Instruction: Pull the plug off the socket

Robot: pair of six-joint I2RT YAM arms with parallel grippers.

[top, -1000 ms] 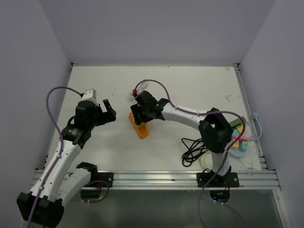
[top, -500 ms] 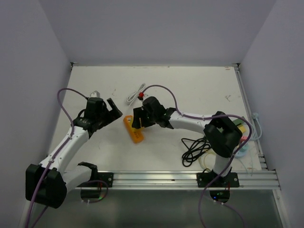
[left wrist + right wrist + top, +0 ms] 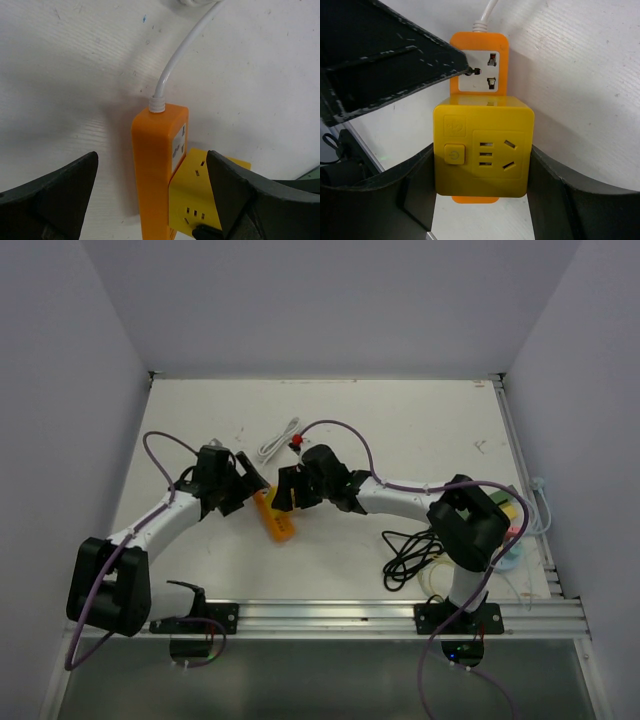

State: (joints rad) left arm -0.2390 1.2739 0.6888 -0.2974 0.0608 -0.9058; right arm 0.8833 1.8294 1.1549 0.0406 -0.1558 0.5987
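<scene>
Left of centre on the table (image 3: 420, 430) is the orange socket (image 3: 275, 522), with its white cord (image 3: 175, 60) leaving one end. A yellow plug (image 3: 482, 152) is still seated in the socket, near the middle. The right gripper (image 3: 482, 165) is closed on the plug, one finger against each side. The left gripper (image 3: 152, 200) is spread wide, straddling the socket near its cord end, with gaps showing on both sides.

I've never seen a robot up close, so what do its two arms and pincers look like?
Both the left arm and right arm are slim white tubes joined by chunky black joints. A thin purple cable loops along each. The fingers are broad, matte black wedges, slightly scuffed.
</scene>
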